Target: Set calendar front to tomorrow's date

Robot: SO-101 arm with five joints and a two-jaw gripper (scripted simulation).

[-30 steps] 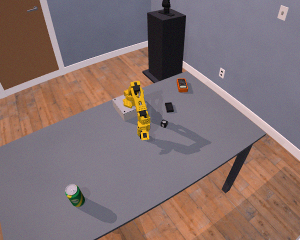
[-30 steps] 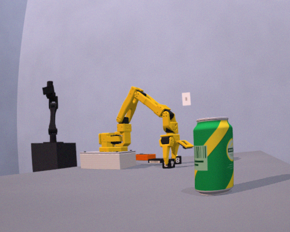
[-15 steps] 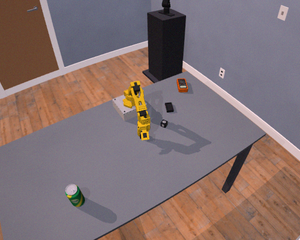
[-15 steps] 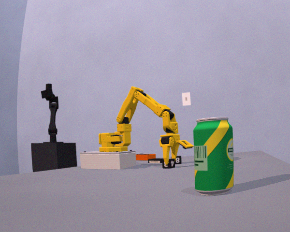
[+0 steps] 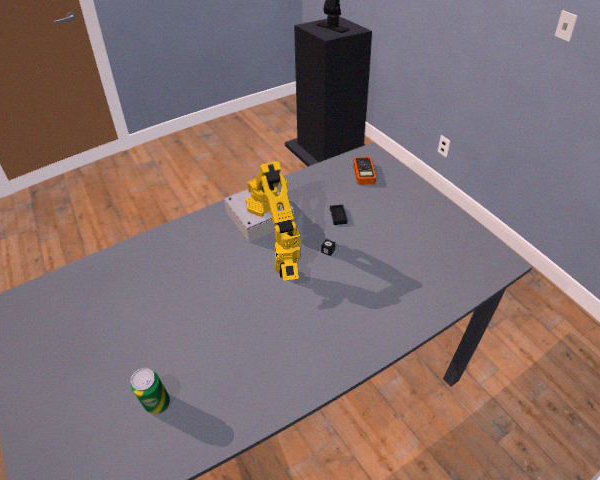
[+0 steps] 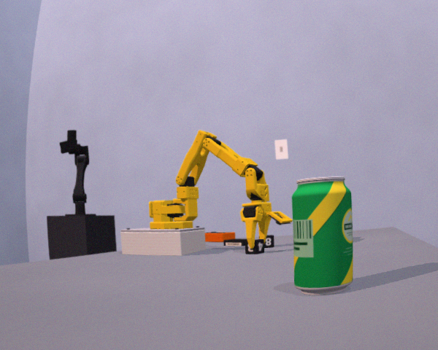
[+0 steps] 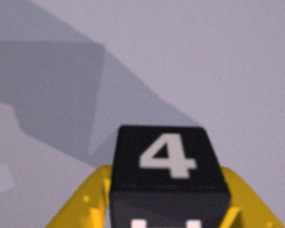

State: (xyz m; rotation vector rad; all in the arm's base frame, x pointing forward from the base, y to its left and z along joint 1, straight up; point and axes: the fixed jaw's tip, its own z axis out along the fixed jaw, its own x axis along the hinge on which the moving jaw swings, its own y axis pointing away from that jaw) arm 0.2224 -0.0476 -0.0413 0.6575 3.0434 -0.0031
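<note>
My yellow gripper (image 5: 288,272) (image 6: 256,245) (image 7: 168,211) points down at the table and is shut on a black cube (image 6: 254,248) (image 7: 168,163). That cube shows a white 4 on a side face in the wrist view, and it sits at table level. The arm hides most of it in the top view. The second black cube (image 5: 327,246) (image 6: 268,240) stands on the table just beyond the gripper, showing an 8 in the exterior view. The small black calendar tray (image 5: 338,214) (image 6: 234,243) lies farther back with no cube in it.
An orange multimeter (image 5: 364,169) (image 6: 220,236) lies at the far table corner. The arm's white base block (image 5: 246,221) (image 6: 162,240) sits at the back edge. A green can (image 5: 149,391) (image 6: 322,235) stands near the front left. A black pedestal (image 5: 333,82) stands behind the table.
</note>
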